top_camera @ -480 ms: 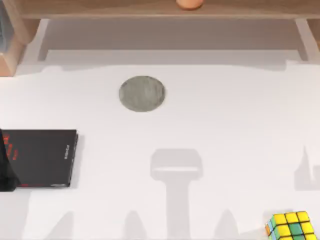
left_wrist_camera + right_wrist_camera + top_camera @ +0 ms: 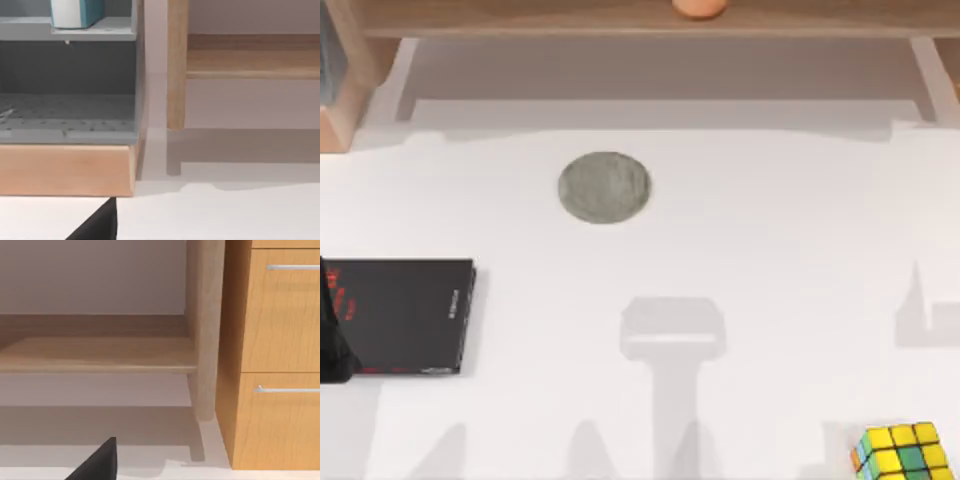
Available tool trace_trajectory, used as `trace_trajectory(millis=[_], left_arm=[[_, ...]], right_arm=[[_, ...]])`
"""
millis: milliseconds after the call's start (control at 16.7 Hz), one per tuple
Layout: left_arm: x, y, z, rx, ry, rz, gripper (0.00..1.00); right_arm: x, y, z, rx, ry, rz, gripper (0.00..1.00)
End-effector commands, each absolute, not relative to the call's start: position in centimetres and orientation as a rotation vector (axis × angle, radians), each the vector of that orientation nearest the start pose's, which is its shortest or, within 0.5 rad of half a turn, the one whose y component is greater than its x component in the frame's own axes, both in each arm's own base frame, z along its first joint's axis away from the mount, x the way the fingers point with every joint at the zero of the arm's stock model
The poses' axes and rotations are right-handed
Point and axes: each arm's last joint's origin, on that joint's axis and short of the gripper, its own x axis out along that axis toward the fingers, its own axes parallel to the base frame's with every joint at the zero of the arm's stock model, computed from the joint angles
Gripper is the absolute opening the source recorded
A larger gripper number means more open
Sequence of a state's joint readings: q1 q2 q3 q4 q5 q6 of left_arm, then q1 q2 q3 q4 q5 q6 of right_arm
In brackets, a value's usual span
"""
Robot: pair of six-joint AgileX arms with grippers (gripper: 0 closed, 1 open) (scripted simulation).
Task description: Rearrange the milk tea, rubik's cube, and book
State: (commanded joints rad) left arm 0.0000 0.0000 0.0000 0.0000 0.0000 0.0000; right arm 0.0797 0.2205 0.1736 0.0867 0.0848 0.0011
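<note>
The rubik's cube sits at the lower right edge of the white table, wide bare surface around it. The milk tea peeks in at top centre on the wooden shelf; the book lies at the table's left edge. I cannot tell how either claw stands.

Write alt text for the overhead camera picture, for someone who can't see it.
A white table seen from above: a grey round disc toward the back, a thin black book with red marks at the left edge, a rubik's cube at the front right corner. A wooden shelf runs along the back.
</note>
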Motion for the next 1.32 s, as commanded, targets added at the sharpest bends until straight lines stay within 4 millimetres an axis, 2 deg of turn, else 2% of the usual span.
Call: trace_trajectory(millis=[180, 300, 480, 600, 780, 960, 1140, 1320], left_arm=[[10.6, -0.1, 16.0, 0.0, 0.0, 0.0, 1.0], [10.6, -0.1, 16.0, 0.0, 0.0, 0.0, 1.0], [10.6, -0.1, 16.0, 0.0, 0.0, 0.0, 1.0], [10.6, -0.1, 16.0, 0.0, 0.0, 0.0, 1.0], [10.6, -0.1, 16.0, 0.0, 0.0, 0.0, 1.0], [10.6, -0.1, 16.0, 0.0, 0.0, 0.0, 1.0], [10.6, -0.1, 16.0, 0.0, 0.0, 0.0, 1.0], [10.6, -0.1, 16.0, 0.0, 0.0, 0.0, 1.0]], right_arm=[[13.8, 1.6, 25.3, 0.003, -0.051, -0.008, 1.0], [16.5, 2.9, 28.0, 0.004, -0.051, -0.011, 1.0], [22.1, 6.2, 30.8, 0.003, -0.042, -0.013, 1.0], [26.2, 9.3, 31.3, 0.001, -0.032, -0.014, 1.0], [32.0, 14.9, 30.0, -0.004, -0.017, -0.015, 1.0], [36.1, 20.5, 26.7, -0.011, -0.003, -0.016, 1.0], [38.2, 24.8, 23.4, -0.014, 0.002, -0.016, 1.0], [39.0, 27.1, 21.5, -0.012, 0.0, -0.016, 1.0]])
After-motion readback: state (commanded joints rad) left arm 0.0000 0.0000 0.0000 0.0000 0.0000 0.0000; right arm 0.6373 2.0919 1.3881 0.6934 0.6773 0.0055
